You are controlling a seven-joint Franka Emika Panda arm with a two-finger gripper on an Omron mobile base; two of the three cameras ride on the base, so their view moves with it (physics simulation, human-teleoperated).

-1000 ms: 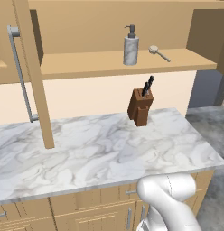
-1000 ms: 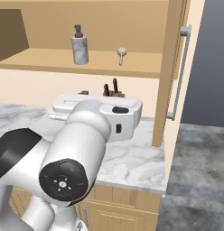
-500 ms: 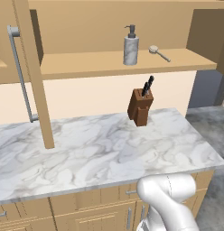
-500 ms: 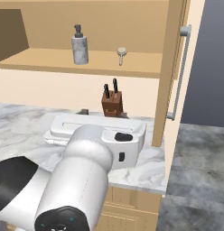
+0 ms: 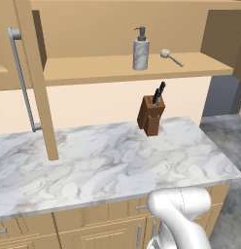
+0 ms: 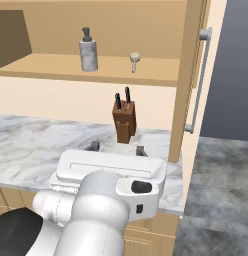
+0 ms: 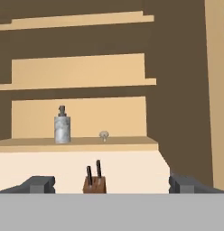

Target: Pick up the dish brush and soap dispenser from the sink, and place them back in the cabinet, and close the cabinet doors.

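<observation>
Marble bench below hand, released, empty. Ahead and above: soap dispenser and dish brush on cabinet shelf. Risk: swinging cabinet doors shut clips knife block.

A white-and-grey marbled stone bench tops light tan wooden drawer units, backed by a pale cream wall, with a brown wooden knife block upright on it and mottled grey floor alongside.
</observation>
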